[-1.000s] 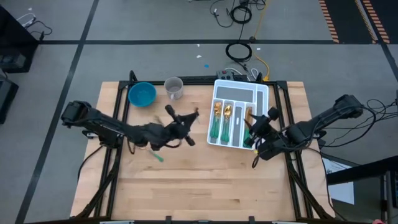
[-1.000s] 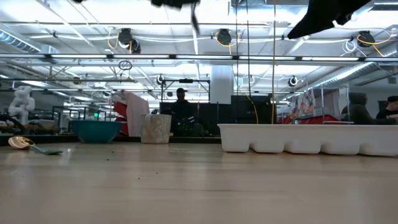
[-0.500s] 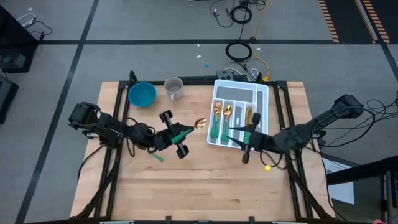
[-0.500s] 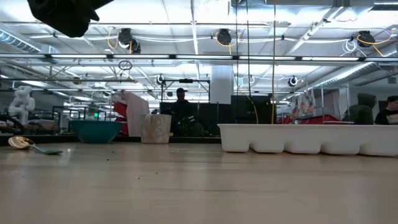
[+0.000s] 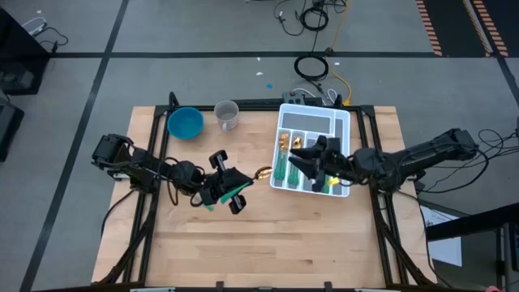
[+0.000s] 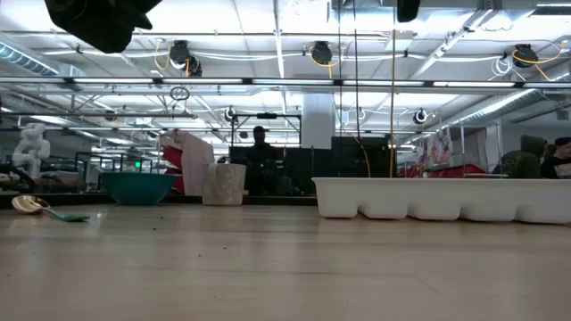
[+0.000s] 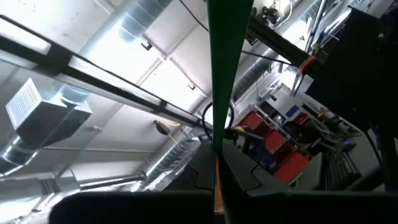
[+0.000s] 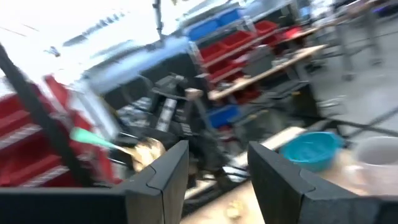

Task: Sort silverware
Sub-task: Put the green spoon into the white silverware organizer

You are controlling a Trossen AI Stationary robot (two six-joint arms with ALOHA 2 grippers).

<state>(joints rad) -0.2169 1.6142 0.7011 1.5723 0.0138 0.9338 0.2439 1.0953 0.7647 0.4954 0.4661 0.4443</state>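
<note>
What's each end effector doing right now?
Left end effector: shut on a green-handled spoon, lifted off the table.
Right end effector: open, empty, over the tray.

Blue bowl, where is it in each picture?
High view: the blue bowl sits near the table's back edge, left of the clear cup.
Low view: far back on the left, with the cup to its right.
Left wrist view: not in it.
Right wrist view: out ahead on the table, beside the cup.
Shared landmark: the clear cup.
</note>
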